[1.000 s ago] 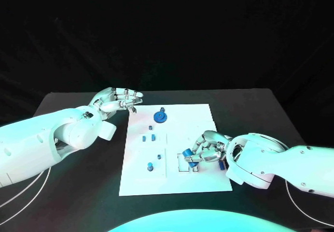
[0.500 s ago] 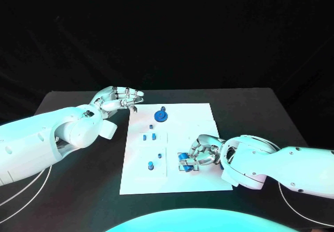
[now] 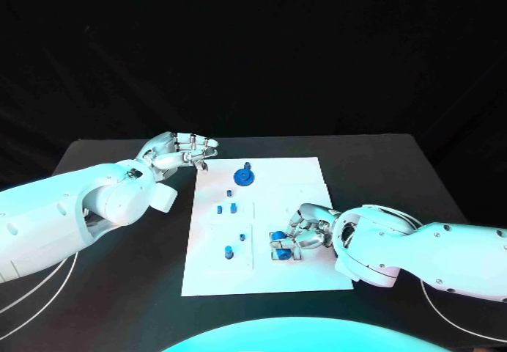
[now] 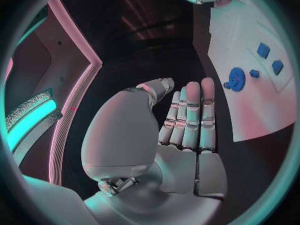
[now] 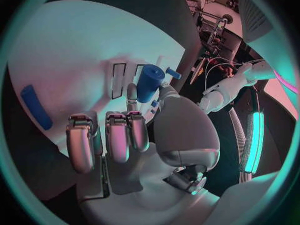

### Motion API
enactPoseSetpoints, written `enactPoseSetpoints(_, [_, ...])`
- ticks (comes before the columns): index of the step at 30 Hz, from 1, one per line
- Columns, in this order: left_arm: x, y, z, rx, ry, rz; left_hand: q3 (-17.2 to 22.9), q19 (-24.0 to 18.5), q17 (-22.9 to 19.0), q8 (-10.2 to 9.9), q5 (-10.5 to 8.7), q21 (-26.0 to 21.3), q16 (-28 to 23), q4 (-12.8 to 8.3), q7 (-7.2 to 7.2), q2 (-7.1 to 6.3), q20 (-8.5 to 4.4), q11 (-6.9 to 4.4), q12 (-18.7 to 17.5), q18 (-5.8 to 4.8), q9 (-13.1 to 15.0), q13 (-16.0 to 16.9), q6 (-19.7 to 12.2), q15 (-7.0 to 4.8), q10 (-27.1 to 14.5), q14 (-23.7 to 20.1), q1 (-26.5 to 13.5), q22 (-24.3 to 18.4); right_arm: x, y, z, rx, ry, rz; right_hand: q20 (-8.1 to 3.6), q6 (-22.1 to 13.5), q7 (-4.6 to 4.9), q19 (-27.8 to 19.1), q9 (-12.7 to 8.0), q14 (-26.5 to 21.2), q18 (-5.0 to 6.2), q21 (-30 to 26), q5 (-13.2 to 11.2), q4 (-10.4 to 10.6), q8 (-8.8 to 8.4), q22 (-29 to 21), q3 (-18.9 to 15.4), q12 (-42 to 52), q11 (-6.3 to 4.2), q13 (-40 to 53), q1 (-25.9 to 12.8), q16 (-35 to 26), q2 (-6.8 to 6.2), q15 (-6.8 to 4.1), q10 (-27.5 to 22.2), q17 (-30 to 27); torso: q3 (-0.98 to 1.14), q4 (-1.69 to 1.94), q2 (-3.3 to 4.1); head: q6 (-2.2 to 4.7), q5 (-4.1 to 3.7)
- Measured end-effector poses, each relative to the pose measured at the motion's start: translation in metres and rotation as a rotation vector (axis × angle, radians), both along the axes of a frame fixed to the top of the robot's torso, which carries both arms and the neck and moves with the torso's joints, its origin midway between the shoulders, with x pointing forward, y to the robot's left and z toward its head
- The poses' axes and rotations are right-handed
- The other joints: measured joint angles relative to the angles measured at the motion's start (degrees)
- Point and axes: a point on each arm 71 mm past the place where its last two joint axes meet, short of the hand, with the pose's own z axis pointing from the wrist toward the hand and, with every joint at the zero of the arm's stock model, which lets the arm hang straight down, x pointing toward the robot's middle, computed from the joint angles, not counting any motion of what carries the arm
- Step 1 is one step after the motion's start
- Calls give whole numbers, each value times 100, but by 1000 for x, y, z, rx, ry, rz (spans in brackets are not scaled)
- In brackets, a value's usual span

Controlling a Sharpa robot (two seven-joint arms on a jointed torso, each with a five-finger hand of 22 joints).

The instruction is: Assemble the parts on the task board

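Observation:
The white task board (image 3: 306, 170) lies mid-table. On its far part sits a blue gear (image 3: 243, 176) (image 4: 236, 79), with several small blue parts (image 3: 226, 209) nearer along its left half. My right hand (image 3: 306, 230) (image 5: 122, 135) is low over the board's near right part and pinches a blue cylindrical part (image 3: 280, 237) (image 5: 150, 83) between thumb and a finger, beside two dark slots (image 5: 119, 80). Another blue piece (image 3: 283, 254) shows just under that hand. My left hand (image 3: 179, 152) (image 4: 187, 120) hovers off the board's far left corner, holding nothing, its fingers straight and side by side.
A rounded blue bar (image 5: 36, 106) lies at the board's right edge, under my right wrist. Black table (image 3: 127, 257) surrounds the board on all sides. My two white forearms lie over the table to the left and right of the board.
My right hand has barely moved, staying over the board's near right part, at the blue cylindrical part. The left hand has stayed put.

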Motion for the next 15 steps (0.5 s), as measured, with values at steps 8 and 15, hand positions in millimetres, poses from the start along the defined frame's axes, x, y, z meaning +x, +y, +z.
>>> enactPoseSetpoints(8, [0,0,0,1,1,1,-17,0,-4,0,0,-24,0,17,0,0,0,-6,0,0,-5,-6,0,0,-32,0,0,-5,1,0,0,-14,-19,8,0,-82,6,0,90,8,0,0,-618,9,47,0,-473,-62,-1,0,-270,0,-26,-8,-1,0,0,3,0,7,-12])
enactPoseSetpoints(15, [0,1,0,1,1,1,-17,0,-5,0,0,-24,0,17,0,0,0,0,0,0,-5,-7,0,0,-42,0,0,-6,2,0,1,-24,-35,15,0,-83,5,0,120,8,0,0,-837,25,47,-1,-620,-96,-1,0,-370,0,-82,-8,-1,-1,-3,2,-1,15,-23])
